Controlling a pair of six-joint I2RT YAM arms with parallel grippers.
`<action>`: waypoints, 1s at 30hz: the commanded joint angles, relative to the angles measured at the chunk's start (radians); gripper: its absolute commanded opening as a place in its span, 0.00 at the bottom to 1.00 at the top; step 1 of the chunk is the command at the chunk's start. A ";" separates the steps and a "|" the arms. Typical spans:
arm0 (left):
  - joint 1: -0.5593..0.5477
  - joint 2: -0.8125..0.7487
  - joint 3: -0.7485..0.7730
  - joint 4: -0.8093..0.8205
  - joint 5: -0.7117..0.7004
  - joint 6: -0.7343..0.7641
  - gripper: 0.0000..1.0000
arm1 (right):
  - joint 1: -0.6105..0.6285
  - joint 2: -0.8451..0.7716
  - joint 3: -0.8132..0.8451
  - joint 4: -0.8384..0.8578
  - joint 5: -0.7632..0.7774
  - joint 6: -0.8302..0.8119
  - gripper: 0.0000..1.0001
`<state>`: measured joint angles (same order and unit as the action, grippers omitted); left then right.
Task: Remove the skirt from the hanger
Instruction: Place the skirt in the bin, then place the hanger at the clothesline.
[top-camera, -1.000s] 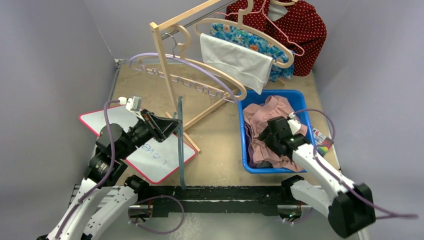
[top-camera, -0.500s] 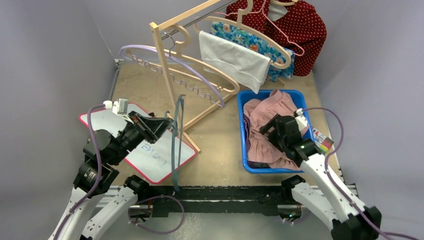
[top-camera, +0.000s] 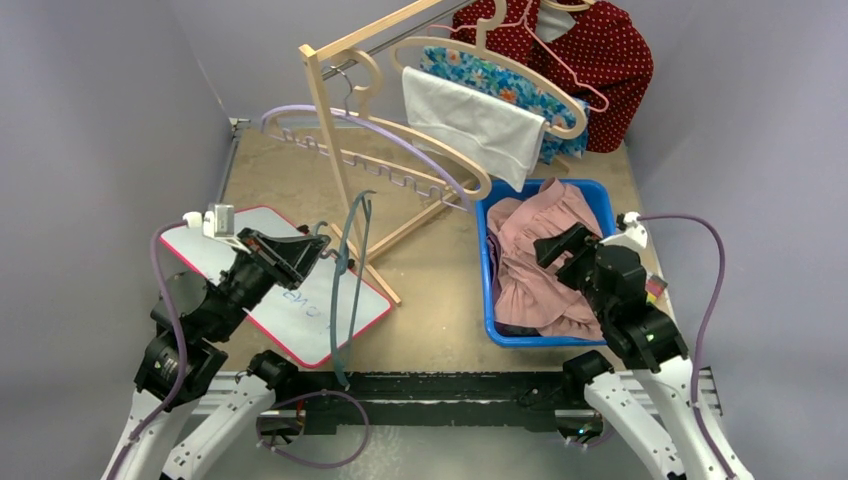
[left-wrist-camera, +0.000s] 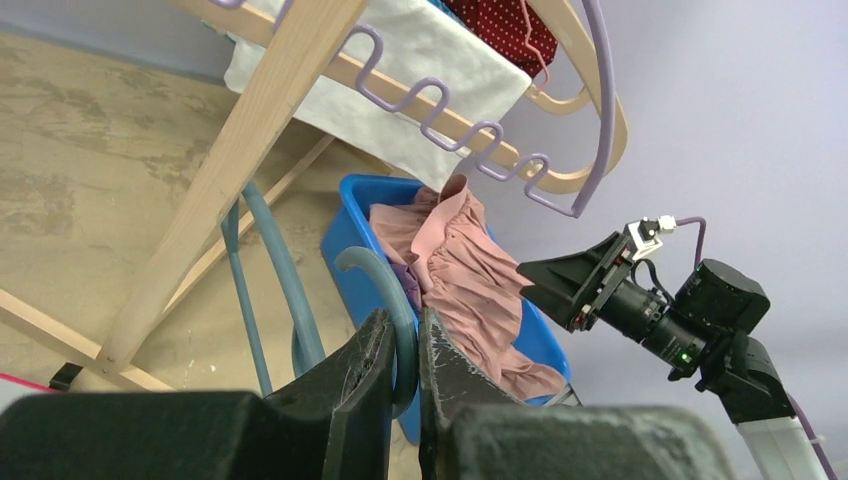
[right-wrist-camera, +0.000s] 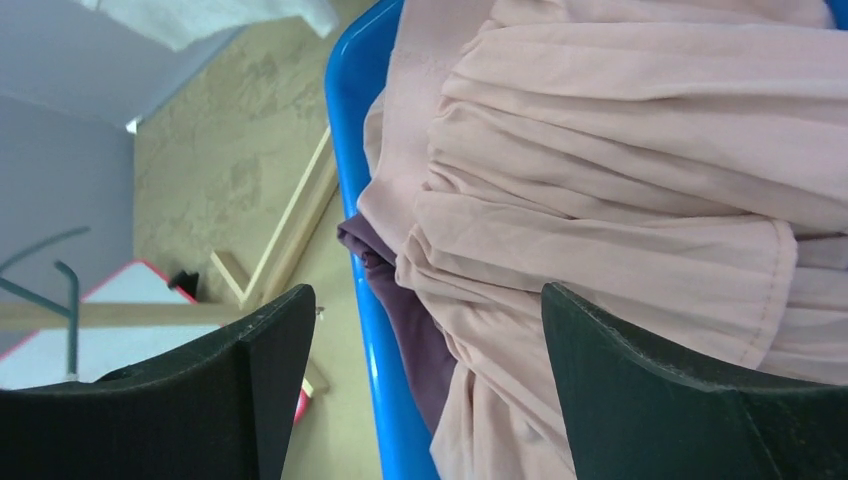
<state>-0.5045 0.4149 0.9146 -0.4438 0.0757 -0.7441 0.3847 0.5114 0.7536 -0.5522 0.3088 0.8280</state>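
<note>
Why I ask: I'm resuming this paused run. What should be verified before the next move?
1. Pink pleated skirt is off the hanger and lies in the blue plastic bin: ok.
2. Teal plastic hanger is bare, with no cloth on it: ok.
3. Left tool is shut on the hanger's hook: ok.
4. Right tool is open and empty, just above the skirt: ok.
5. Hanger hangs free of the wooden rack: cannot tell, since it sits close beside the upright.
</note>
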 joint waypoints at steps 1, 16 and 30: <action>0.007 -0.021 0.056 0.009 -0.039 -0.015 0.00 | -0.003 0.037 0.069 0.126 -0.158 -0.203 0.84; 0.007 0.110 -0.079 0.339 -0.051 -0.205 0.00 | 0.158 0.207 -0.046 0.569 -0.723 -0.273 0.84; 0.007 0.128 -0.101 0.314 -0.147 -0.222 0.00 | 0.745 0.391 -0.034 0.823 -0.556 -0.328 0.84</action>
<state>-0.5041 0.5556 0.8047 -0.1879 -0.0250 -0.9520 1.0351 0.8532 0.6914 0.1318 -0.2886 0.5369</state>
